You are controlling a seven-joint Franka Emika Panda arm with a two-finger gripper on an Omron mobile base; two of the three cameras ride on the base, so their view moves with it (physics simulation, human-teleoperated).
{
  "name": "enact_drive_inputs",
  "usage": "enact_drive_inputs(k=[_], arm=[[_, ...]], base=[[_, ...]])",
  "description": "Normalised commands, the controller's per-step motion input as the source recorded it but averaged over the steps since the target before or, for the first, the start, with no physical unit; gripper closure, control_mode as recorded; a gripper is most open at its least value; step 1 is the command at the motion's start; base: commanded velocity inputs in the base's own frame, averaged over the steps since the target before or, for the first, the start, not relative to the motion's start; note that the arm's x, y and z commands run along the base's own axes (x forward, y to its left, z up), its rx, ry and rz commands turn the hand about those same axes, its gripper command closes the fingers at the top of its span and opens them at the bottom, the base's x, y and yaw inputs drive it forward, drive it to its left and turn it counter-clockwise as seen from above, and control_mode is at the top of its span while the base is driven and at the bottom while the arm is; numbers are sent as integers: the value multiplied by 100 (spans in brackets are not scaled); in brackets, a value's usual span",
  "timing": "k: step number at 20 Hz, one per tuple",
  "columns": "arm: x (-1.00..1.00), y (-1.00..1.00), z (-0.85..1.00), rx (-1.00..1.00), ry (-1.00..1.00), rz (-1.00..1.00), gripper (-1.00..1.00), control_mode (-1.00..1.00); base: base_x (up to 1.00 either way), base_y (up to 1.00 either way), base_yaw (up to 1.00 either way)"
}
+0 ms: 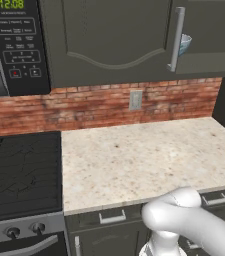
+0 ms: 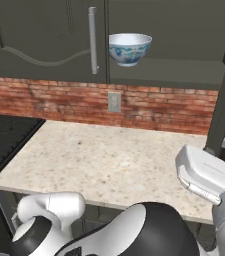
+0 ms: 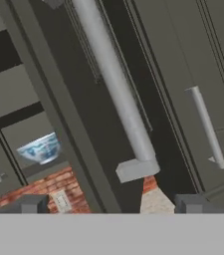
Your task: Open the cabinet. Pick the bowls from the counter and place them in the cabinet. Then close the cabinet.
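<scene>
The white bowl [image 2: 129, 48] sits inside the cabinet [image 2: 49, 40]. The gripper [image 3: 111, 201] has its fingers spread wide, right by the open door's handle [image 3: 114, 89]. Best to get both fingers around the handle, then push the door slowly shut.

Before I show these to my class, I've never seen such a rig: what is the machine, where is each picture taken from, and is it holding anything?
It is a white robot arm on a driving base in a rendered kitchen. Two cameras ride on the base, left and right behind the arm, looking over the speckled counter. The third sits on the hand, looking along its open gripper, which holds nothing and faces the bar handle of the open cabinet door. A white bowl with blue pattern stands inside the cabinet. A black stovetop lies beside the counter, a microwave above it.
</scene>
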Motion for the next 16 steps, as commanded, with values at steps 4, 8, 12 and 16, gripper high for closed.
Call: enact_drive_inputs(k=[4,8,12,16], arm=[[0,-71,-19,6,0,0,-100,-100],[6,-61,-14,4,0,1,-100,-100],[35,-60,-28,5,0,9,-100,-100],[54,-21,-24,14,0,13,-100,-100]], base=[[0,0,0],[0,0,0],[0,0,0],[0,0,0]])
